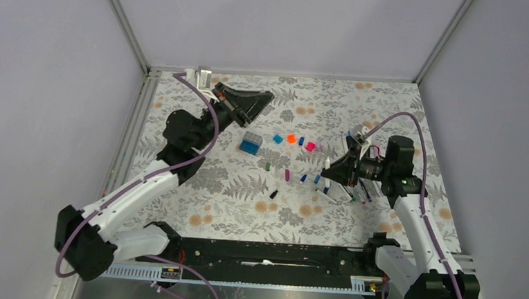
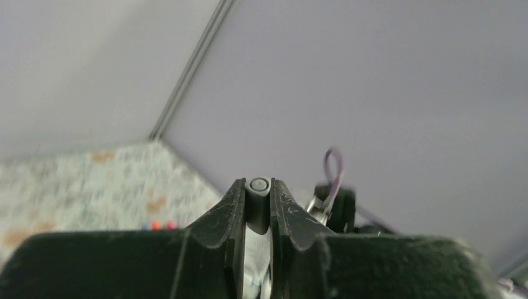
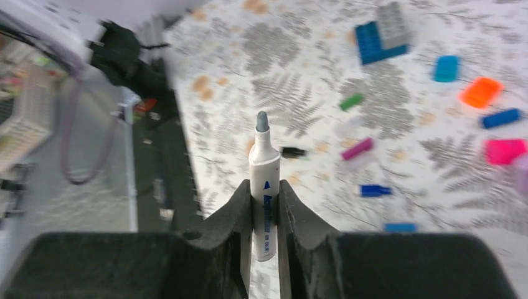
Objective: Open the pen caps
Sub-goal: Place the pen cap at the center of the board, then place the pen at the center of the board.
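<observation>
Pen caps [image 1: 291, 138] lie scattered loose across the middle of the bench [image 1: 231, 189], which is covered in a fern-print cloth.

At far left the left tool [image 2: 258, 198] is raised and angled toward the wall. Its jaws are pressed onto a grey cylinder [image 2: 259, 187] with a round end. Whether this is a cap or a barrel end cannot be told, as the rest is hidden between the jaws.

Right of it sits a blue-and-grey studded block [image 1: 250, 143]. Beyond it are a light-blue cap [image 3: 446, 68], a chunky orange cap [image 3: 480, 92] and a pink cap [image 3: 504, 151]. Nearer are slim green [image 3: 351, 101], magenta [image 3: 357, 149] and black [image 3: 292, 151] caps, all blurred.

At right the right tool [image 3: 264, 187] pinches a white marker [image 3: 263, 168] with blue print and a bare grey tip, its lower end rounded. Pen barrels [image 1: 326, 190] beneath the tool are mostly hidden.
</observation>
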`<state>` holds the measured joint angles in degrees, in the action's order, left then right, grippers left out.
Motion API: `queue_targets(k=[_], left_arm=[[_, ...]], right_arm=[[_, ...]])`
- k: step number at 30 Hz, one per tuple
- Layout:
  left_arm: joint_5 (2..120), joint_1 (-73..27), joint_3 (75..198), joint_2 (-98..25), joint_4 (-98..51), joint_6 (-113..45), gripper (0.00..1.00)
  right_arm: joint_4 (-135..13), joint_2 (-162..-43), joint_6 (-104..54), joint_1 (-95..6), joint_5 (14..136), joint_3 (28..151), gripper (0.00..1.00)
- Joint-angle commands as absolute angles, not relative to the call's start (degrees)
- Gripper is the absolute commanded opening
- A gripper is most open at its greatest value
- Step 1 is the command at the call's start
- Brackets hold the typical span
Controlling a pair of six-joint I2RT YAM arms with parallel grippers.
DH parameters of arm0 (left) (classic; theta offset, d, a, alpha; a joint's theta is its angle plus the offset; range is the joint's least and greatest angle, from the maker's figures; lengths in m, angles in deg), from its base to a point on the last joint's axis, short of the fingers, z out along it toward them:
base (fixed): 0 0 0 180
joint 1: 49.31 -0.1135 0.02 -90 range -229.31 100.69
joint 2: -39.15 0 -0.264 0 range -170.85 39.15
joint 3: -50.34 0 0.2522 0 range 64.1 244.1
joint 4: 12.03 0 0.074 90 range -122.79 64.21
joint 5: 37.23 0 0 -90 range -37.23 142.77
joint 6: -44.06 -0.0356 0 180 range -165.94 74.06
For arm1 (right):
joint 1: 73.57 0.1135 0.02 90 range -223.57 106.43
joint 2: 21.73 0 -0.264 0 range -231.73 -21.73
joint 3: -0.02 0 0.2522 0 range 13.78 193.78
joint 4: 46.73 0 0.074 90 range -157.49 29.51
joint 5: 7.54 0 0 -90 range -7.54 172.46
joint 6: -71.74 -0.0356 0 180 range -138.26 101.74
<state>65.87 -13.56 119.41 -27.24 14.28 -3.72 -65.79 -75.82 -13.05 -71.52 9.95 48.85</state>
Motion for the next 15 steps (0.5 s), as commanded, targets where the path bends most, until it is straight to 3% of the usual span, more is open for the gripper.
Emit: queue_targets(k=[1,6,15], left_arm=[[69.88,-12.27,112.47,-20.12,-6.06,-5.10,0.00],[61.17,-2.38,104.33,-16.46,-17.52,-6.91,0.00],[42.40,12.41,98.77,-26.95,-14.99,-2.92,0.00]], right_arm=[[-86.15,-75.41,10.98,-71.56,24.93,53.13,0.00],[-95.17,-80.07,19.53,-65.93,34.41,55.49,0.00],[-94.43,-85.71,20.90,-60.36,52.41,52.05,0.03]])
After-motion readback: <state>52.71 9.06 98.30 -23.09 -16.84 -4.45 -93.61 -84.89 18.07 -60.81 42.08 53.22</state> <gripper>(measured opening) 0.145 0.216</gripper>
